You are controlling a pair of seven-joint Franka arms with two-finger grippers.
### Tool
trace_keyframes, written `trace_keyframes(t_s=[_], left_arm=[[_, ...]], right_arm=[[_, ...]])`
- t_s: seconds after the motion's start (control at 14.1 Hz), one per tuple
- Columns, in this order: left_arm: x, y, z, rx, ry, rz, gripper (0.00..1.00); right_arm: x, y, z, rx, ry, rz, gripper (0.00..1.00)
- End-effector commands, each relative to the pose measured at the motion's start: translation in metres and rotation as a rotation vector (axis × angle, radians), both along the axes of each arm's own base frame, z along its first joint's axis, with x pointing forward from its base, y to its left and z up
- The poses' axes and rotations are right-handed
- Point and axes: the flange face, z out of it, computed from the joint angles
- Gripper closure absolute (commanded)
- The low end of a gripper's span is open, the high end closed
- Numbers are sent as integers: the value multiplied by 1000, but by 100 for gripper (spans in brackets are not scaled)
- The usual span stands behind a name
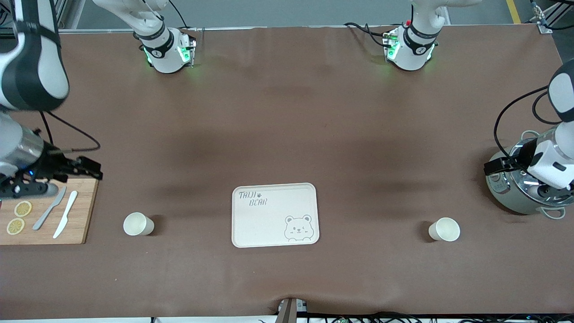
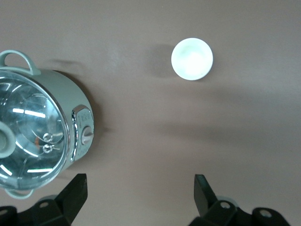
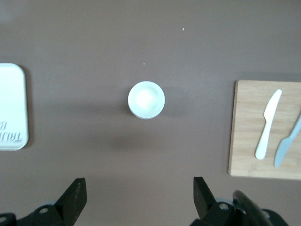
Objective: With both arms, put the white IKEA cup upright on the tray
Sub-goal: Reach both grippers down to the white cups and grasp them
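Observation:
The cream tray, printed "TAIJI BEAR" with a bear face, lies in the middle of the table, near the front camera; its edge shows in the right wrist view. One white cup stands upright toward the right arm's end, also in the right wrist view. A second white cup stands upright toward the left arm's end, also in the left wrist view. My right gripper is open and empty over the cutting board's edge. My left gripper is open and empty beside the pot.
A wooden cutting board at the right arm's end carries a white knife, a grey knife and lemon slices. A pot with a glass lid stands at the left arm's end.

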Motion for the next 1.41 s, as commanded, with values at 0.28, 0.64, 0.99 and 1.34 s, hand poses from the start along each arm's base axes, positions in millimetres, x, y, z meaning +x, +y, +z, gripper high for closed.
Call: trace_keyframes(t_s=[0.28, 0.64, 0.99, 1.34], left_arm=[[37, 4, -69, 36, -85, -32, 0], [58, 5, -120, 46, -152, -42, 0], [66, -1, -161, 51, -163, -52, 0], [73, -8, -206, 54, -189, -56, 0]], right_arm=[[60, -28, -107, -2, -11, -53, 0], [74, -36, -162, 1, -55, -61, 0], [79, -37, -194, 1, -44, -57, 0], [77, -31, -212, -22, -19, -28, 0]])
